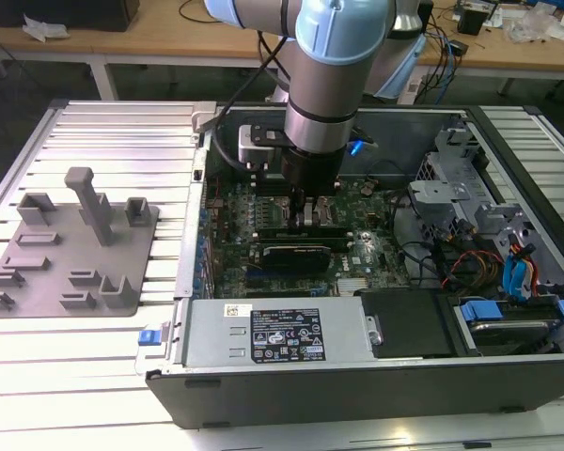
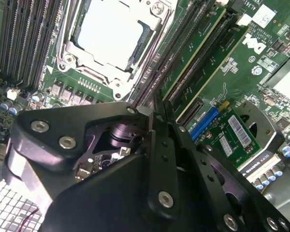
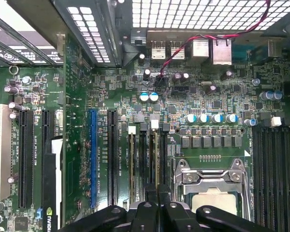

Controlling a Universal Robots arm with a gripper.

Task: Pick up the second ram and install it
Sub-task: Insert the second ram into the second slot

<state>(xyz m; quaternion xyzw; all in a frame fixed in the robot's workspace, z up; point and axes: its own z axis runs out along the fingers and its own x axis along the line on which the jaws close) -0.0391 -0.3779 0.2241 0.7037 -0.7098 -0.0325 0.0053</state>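
Standing on edge in motherboard (image 3: 212, 104) slot, second ram (image 3: 156, 157); pincer (image 3: 157, 193) clamped together on it.

Arm's gripper (image 1: 309, 212) low over motherboard (image 1: 291, 235) inside open computer case (image 1: 357, 376)

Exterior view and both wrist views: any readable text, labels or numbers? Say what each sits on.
Black-and-white sticker on the grey metal power supply box: print too small to read.
Small white barcode label on the small green card: digits blurred, nothing to quote.
White slot lettering on the green motherboard: too small to quote.
Large white logo on that board: a brand mark, not quoted.
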